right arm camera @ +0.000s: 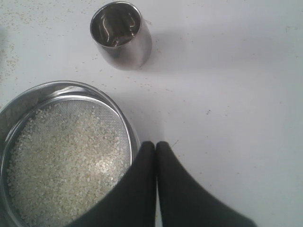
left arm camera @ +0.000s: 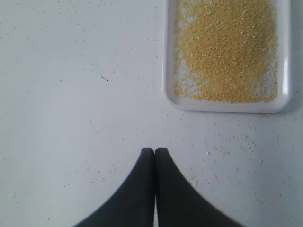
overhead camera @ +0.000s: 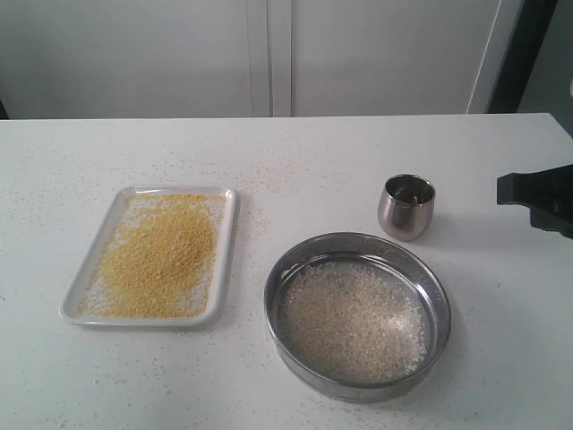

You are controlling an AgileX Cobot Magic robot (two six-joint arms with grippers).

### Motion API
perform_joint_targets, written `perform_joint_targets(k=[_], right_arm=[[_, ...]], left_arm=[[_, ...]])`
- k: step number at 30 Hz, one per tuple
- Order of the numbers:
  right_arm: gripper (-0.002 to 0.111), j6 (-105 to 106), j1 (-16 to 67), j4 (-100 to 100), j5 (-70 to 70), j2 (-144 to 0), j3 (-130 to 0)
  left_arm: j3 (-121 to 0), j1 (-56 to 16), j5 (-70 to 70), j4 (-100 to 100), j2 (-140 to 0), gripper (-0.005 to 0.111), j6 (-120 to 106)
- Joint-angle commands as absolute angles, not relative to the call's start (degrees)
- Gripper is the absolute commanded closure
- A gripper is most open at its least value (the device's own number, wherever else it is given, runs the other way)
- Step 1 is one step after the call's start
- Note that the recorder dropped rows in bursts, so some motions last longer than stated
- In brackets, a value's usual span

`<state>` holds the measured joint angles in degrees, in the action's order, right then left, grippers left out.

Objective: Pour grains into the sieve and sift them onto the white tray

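The left hand (left arm camera: 155, 150) and right hand (right arm camera: 155, 143) hung above the table (left arm camera: 71, 104), each pressed together and empty. The left wrist view put the white tray (left arm camera: 166, 71), spread with golden grains (left arm camera: 227, 52), ahead of its hand. The right wrist view showed the sieve (right arm camera: 47, 87) of whitish grains (right arm camera: 66, 161) beside its hand, with the steel cup (right arm camera: 122, 35) beyond.

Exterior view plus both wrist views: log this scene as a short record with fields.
white tray: flat on the table, left of the sieve
golden granules: spread across the tray
sieve: on the table, apart from the tray
whitish grains: layer on the sieve's mesh
steel cup: upright behind the sieve, looks empty
stray grains: scattered on the table
left gripper: shut, empty, apart from the tray
right gripper: shut, empty, off to the sieve's side
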<state>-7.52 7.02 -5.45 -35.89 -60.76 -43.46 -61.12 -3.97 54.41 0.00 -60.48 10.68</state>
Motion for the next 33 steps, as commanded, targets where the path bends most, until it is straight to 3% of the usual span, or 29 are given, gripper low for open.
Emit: perform_joint_targets(k=[1, 16, 33], right_arm=[[0.108, -7.8, 6.8, -5.1, -35.4, -60.6, -43.2], [0.108, -7.8, 6.8, -5.1, -35.5, -60.6, -43.2], [0.108, -7.8, 6.8, -5.1, -35.5, -60.6, -43.2]], left_arm=[[-57.4, -3.9, 54.0, -0.9, -53.2, 0.107, 10.7], [-52.1, -3.9, 55.6, -0.7, -31.5, 0.107, 7.4], [-52.1, -3.9, 57.1, -0.5, -29.4, 0.107, 5.6]])
